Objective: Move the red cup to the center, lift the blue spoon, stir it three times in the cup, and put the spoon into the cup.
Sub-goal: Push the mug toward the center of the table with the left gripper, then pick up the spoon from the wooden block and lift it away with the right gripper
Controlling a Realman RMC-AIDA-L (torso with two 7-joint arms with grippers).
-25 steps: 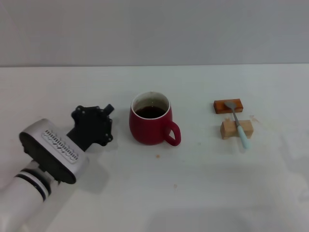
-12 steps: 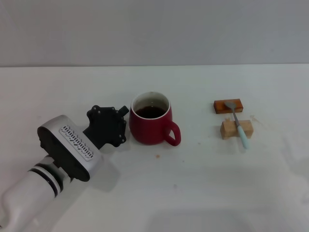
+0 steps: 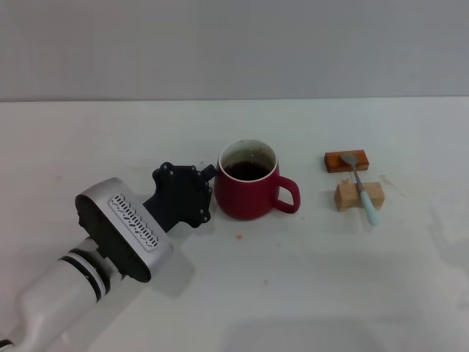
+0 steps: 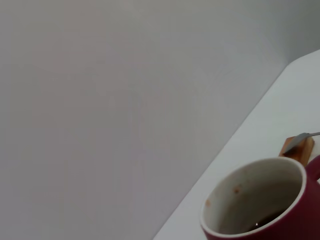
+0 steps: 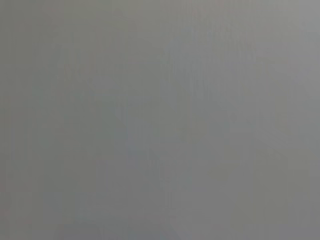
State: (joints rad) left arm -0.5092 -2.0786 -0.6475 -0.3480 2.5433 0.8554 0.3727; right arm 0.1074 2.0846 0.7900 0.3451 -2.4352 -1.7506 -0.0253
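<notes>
The red cup (image 3: pixel 248 196) stands on the white table near the middle, dark liquid inside and its handle pointing right. The black head of my left gripper (image 3: pixel 199 193) is pressed against the cup's left side. In the left wrist view the red cup (image 4: pixel 260 210) fills the near corner, white inside. The blue spoon (image 3: pixel 360 185) lies to the right across two small blocks, its metal bowl on the orange-brown block (image 3: pixel 346 160) and its pale handle over the tan block (image 3: pixel 359 195). The spoon's bowl (image 4: pixel 306 136) also shows in the left wrist view. My right gripper is out of view.
My left arm's silver and white forearm (image 3: pixel 117 235) crosses the near left of the table (image 3: pixel 330 279). A grey wall rises behind the table's far edge. Small brown specks lie on the table just in front of the cup.
My left gripper has moved right, reached the cup's side and pushed it to the right. The cup's handle has swung from front-right to straight right.
</notes>
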